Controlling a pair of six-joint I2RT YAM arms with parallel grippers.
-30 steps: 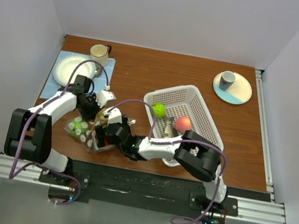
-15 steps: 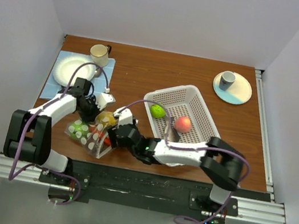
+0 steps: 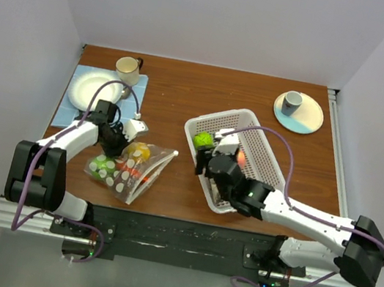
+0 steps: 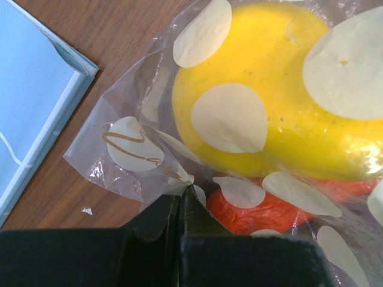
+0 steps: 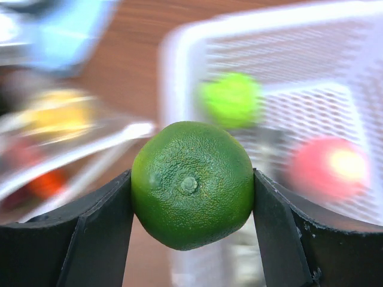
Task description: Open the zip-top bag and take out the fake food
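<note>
**Bag open, unloading under way: more left inside**

Top view: your zip-top bag (image 3: 129, 175) lies on the table (image 3: 186, 90) near its left front. Its mouth gapes to the right and the white zip strip is parted, so I judge the opening step done. Your left gripper (image 3: 119, 143) sits at the bag's far corner. Through the plastic you can count one yellow fruit (image 3: 137, 151), a green cluster (image 3: 102, 165) whose number I cannot tell, and an orange-red piece (image 3: 139, 177). Your right gripper (image 3: 212, 156) hangs over the left end of the white basket (image 3: 264, 137), well apart from the bag. The arm hides much of what lies in the basket.

Left wrist view: the fingers are pinched tight on a fold of the bag's film. You see one yellow fruit, with one orange-red piece just beneath it, touching.

Right wrist view: the fingers clamp one dark green fruit (image 5: 191, 182) between them. Beyond it, blurred, the basket holds one bright green fruit (image 5: 230, 98) and one red-pink fruit (image 5: 326, 167).

By my reckoning you have two pieces delivered, one in the grip over the basket, and at least three left to pull from the bag.
</note>
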